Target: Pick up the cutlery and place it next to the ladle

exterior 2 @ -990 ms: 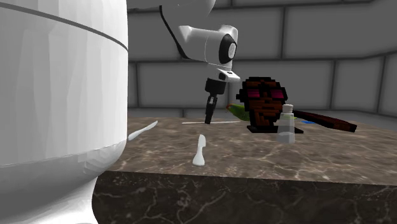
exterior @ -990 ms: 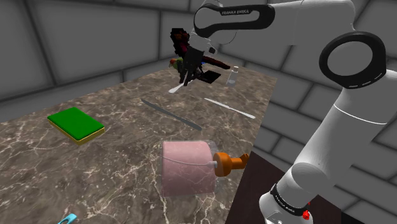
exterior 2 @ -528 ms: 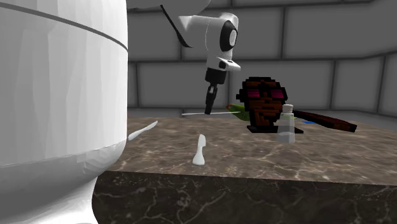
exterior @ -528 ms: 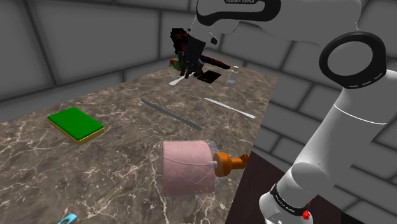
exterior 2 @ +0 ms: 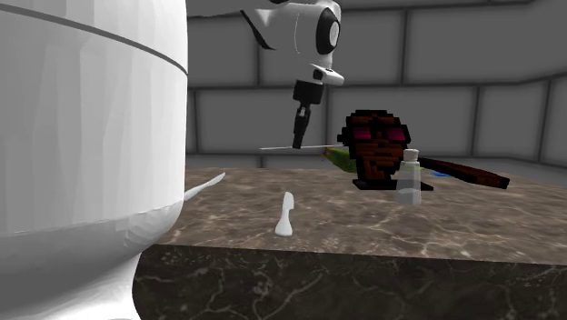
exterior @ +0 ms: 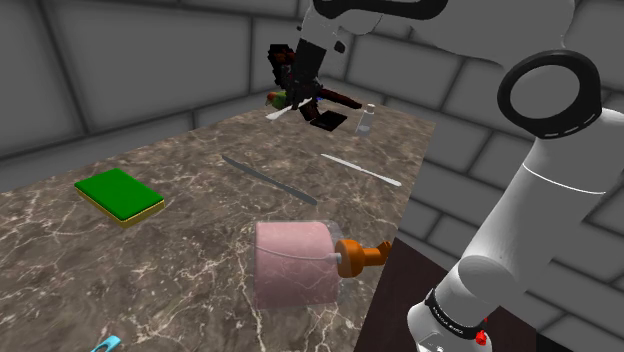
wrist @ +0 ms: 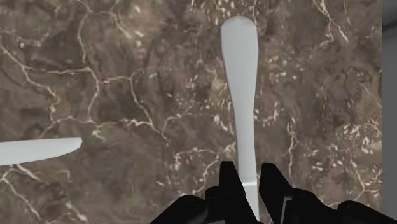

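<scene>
- Your gripper (wrist: 250, 172) is closed narrow on the white cutlery (wrist: 240, 83), with its 2 fingers clasping the slimmer part.
- You have the cutlery lying level in the air, clear of the marble counter (exterior: 200, 260), over the counter's far end.
- The dark brown ladle (exterior 2: 377, 145) sits near it at that end, on the second exterior view's right, with a small bottle (exterior 2: 409, 177) just beside it.
- 2 more white utensils lie flat on the counter, well apart from your gripper.

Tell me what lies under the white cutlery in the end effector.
Bare brown veined countertop, seen around the lifted white cutlery. The strip directly beneath it, and under the end effector, is covered.
</scene>
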You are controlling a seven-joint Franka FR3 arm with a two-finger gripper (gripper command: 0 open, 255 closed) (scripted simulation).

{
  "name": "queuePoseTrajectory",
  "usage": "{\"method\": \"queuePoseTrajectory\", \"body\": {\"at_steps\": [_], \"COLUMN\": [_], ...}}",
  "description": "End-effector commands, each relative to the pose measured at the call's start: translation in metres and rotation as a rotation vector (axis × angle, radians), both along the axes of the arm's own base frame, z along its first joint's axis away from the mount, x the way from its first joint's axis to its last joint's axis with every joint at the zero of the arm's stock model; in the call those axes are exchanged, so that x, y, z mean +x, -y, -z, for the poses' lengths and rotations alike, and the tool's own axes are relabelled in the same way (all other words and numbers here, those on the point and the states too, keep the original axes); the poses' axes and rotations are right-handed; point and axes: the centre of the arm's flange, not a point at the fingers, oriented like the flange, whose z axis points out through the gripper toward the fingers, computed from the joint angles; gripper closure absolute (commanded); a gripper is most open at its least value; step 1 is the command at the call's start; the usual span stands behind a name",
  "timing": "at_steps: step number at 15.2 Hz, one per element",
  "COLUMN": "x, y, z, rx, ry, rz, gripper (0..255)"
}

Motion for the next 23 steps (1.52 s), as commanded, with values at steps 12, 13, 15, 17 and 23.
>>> {"method": "queuePoseTrajectory", "body": {"at_steps": [12, 13, 15, 17, 23], "x": [-0.067, -0.075, -0.092, -0.108, -0.158], "y": [-0.082, -0.092, -0.113, -0.134, -0.196], "z": [-0.023, -0.023, -0.023, -0.023, -0.023], "rx": [0.000, 0.000, 0.000, 0.000, 0.000], "ry": [0.000, 0.000, 0.000, 0.000, 0.000], "rz": [0.000, 0.000, 0.000, 0.000, 0.000], "gripper": [255, 255, 255, 255, 255]}}
